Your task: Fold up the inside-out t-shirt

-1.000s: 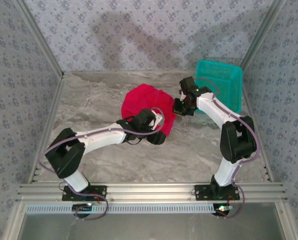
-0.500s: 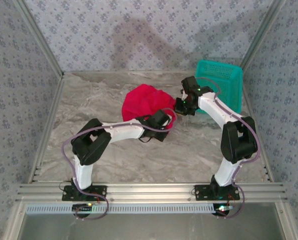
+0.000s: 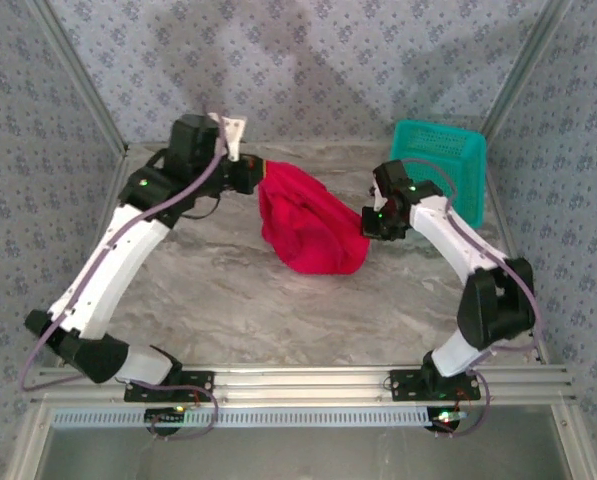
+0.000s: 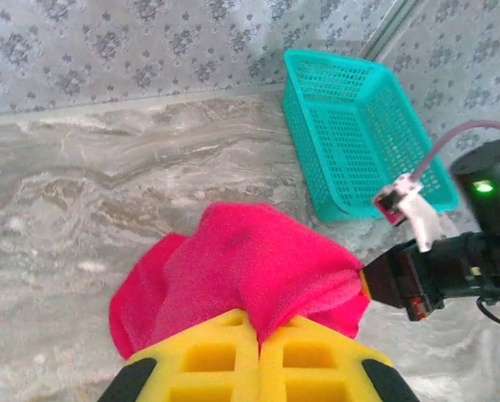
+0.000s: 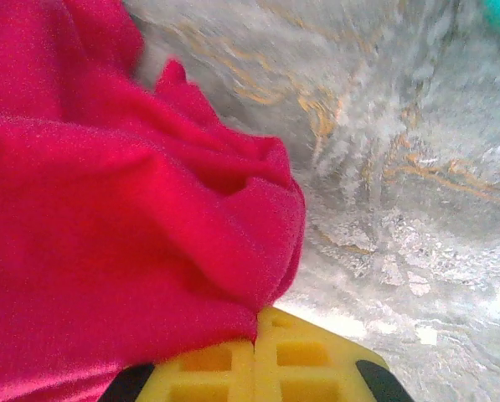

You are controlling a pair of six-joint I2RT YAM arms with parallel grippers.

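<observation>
holding a plain bright red soft cloth t-shirt stretched between both arms above the grey marbled table.
top view: left gripper and right gripper each grip an opposite edge, cloth sagging between them, near the teal plastic mesh basket. left wrist view: yellow pads pressed together on red cloth. right wrist view: pads clamped on a bunched fold.

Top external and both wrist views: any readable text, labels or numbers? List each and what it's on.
None can be read.
t-shirt: plain red cloth, no print or tag text showing.
basket: plain teal mesh, no label.
white tab, left wrist view: too small to read, if it is marked at all.
</observation>
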